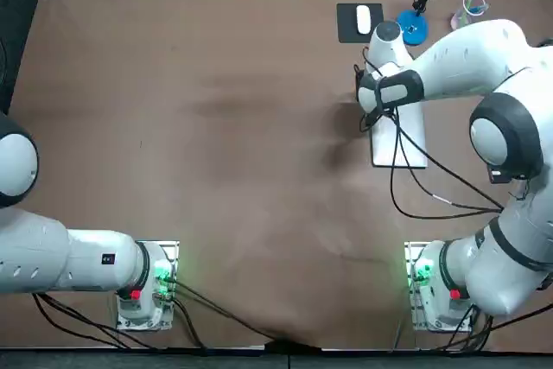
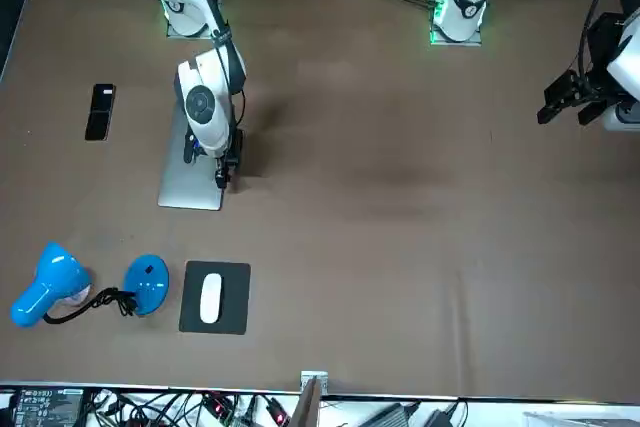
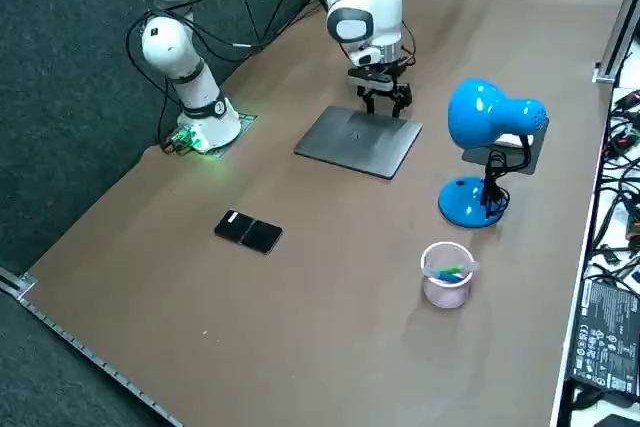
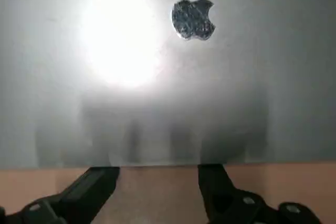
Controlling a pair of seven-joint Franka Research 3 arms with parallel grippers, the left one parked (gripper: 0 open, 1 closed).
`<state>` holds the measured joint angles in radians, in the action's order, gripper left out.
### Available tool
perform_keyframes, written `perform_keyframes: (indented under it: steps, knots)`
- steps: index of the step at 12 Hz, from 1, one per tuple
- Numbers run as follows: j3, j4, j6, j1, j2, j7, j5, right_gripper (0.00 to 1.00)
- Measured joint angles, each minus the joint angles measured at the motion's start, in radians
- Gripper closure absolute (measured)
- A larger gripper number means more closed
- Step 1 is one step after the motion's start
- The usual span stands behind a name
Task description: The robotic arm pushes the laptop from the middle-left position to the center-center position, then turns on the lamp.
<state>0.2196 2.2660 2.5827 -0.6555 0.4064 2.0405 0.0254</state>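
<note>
Right gripper [image 3: 385, 97]: I see it at the closed laptop's [image 3: 358, 140] edge.
Jaws: spread, both tips against that edge.

The table [image 1: 216, 127] is being viewed from straight overhead, with the arm bases at the bottom. It is being faced from across in the front view and looked down on diagonally from the robot's right. The laptop [image 1: 415, 149] is being shared by all four views. The wrist camera is being held close over the right gripper [image 4: 157, 171], whose fingers are spread at the laptop's edge.
</note>
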Motion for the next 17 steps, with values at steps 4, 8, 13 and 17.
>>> perform_keyframes:
  steps: [4, 8, 13, 17]
  knots:
    - [0.001, 0.029, -0.001, 0.028, -0.020, -0.042, 0.000, 0.00]
    - [0.001, 0.039, -0.003, 0.043, -0.028, -0.066, 0.000, 0.00]
    - [0.001, 0.055, -0.018, 0.062, -0.051, -0.103, 0.000, 0.00]
    - [0.002, 0.055, -0.021, 0.064, -0.065, -0.160, -0.001, 0.00]
